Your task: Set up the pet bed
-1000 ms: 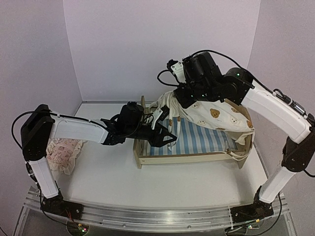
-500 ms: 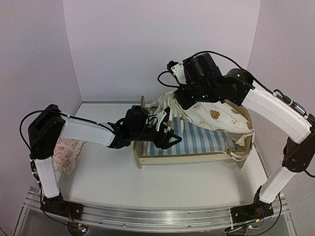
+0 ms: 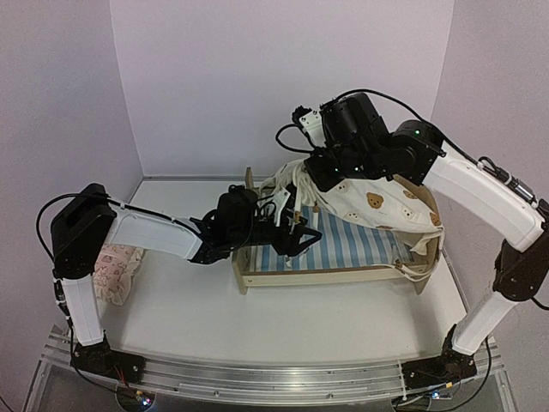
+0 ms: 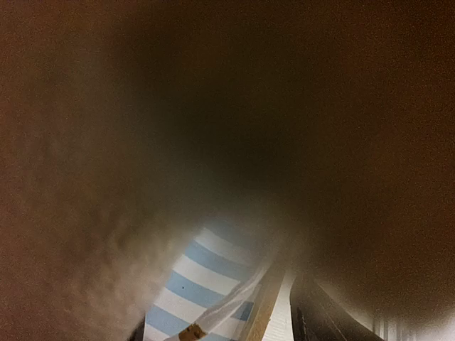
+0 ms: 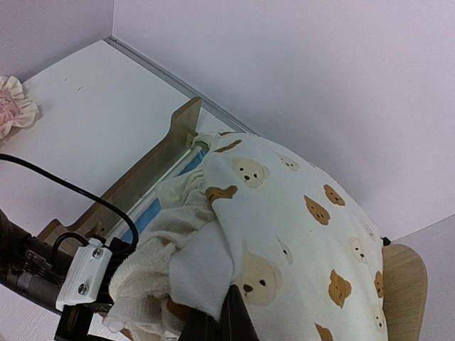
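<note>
Since a second ago, left pincer (image 3: 302, 239) moved further right across pet bed (image 3: 334, 276) on bench (image 3: 189, 318), jaws spread wider. Quilt (image 3: 377, 206) kept lifted above mattress, pinched in closed right pincer (image 5: 229, 316).

Fig. legend, as I see it: pet bed (image 3: 343, 276) – pale matt plywood w/ striped cloth mattress (image 3: 352, 245); quilt (image 3: 377, 206) – soft cream cloth; pillow (image 3: 111, 273) – ruffled cloth; table (image 3: 300, 322) – smooth matt white.

No legible text, no labels, brands or numbers — nothing readable on the pet bed (image 3: 360, 245)
</note>
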You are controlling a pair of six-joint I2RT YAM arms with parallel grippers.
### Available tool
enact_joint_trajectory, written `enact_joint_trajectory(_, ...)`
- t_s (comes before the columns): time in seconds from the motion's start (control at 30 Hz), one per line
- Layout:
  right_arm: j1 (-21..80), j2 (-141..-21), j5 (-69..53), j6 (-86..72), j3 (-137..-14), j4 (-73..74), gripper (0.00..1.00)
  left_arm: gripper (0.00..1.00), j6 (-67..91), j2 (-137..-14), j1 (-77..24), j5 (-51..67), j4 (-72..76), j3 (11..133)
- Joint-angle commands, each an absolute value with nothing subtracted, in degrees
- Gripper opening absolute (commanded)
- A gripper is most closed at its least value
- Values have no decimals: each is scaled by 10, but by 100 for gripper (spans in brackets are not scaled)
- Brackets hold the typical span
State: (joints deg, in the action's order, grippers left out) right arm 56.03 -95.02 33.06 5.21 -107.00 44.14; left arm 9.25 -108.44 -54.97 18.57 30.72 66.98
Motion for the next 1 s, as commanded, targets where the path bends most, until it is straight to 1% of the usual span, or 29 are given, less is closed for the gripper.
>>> enact_joint_trajectory(0.0, 564, -918, 327, 40, -1078, 404, 0, 57, 104, -1100, -555, 185, 388, 675)
enact_joint_trajectory(0.07, 564, -918, 327, 40, -1078, 404, 0, 41, 110, -1109, -556, 185, 397, 681)
enact_joint_trajectory(0.17, 563, -917, 327, 40, -1077, 404, 0, 21, 114, -1116, -558, 186, 396, 691)
enact_joint_trajectory(0.23, 563, -915, 329, 42, -1075, 404, 0, 3, 117, -1110, -560, 178, 386, 692)
enact_joint_trajectory(0.27, 564, -914, 329, 42, -1073, 404, 0, 0, 117, -1101, -563, 172, 378, 689)
enact_joint_trajectory(0.4, 563, -906, 317, 37, -1066, 405, 0, 0, 132, -1050, -571, 130, 300, 686)
enact_joint_trajectory(0.53, 563, -893, 288, 21, -1047, 405, 0, 0, 133, -988, -575, 123, 161, 702)
enact_joint_trajectory(0.63, 564, -889, 259, 6, -1032, 405, 0, 0, 139, -949, -577, 103, 97, 705)
enact_joint_trajectory(0.8, 564, -901, 219, -24, -1023, 402, 0, 0, 156, -921, -577, 73, 28, 711)
enact_joint_trajectory(0.97, 564, -916, 207, -33, -1028, 401, 0, 0, 165, -906, -577, 49, 10, 700)
